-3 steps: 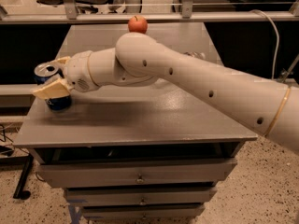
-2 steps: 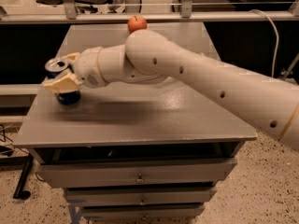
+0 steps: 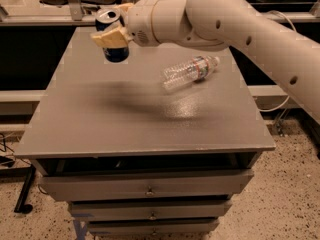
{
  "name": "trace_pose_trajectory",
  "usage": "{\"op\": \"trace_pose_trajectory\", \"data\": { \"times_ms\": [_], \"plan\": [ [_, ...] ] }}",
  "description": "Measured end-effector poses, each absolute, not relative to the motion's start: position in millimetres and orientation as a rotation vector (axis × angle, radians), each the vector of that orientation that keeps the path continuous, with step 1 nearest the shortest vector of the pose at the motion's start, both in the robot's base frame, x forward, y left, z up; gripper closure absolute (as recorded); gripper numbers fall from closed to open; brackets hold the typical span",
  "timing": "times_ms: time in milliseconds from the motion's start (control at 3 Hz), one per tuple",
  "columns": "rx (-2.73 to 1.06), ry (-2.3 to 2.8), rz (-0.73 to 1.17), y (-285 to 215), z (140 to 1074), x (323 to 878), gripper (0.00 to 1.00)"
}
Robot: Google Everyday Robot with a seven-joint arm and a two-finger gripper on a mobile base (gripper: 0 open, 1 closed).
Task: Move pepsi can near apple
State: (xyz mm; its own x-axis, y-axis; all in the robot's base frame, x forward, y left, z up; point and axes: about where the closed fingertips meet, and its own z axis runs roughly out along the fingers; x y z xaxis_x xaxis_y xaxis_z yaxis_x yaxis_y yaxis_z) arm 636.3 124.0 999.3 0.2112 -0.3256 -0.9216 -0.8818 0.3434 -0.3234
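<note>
My gripper is shut on the pepsi can, a blue can with a silver top. It holds the can in the air above the far left part of the grey cabinet top. Tan fingers clamp the can near its upper half. The white arm reaches in from the upper right. The apple is hidden behind the arm or out of view.
A clear plastic water bottle lies on its side on the cabinet top, right of centre. The cabinet has drawers below its front edge. A metal rail runs behind the cabinet.
The gripper has lifted the pepsi can off the left side of the cabinet top and carried it up and to the right. The water bottle has come into view; the apple has gone from view.
</note>
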Motion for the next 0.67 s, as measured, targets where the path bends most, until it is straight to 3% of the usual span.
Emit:
{"op": "trace_pose_trajectory", "data": {
  "times_ms": [667],
  "plan": [
    [-1.190, 1.340, 0.524, 118.6, 998.1, 649.3, 1.00]
  ]
}}
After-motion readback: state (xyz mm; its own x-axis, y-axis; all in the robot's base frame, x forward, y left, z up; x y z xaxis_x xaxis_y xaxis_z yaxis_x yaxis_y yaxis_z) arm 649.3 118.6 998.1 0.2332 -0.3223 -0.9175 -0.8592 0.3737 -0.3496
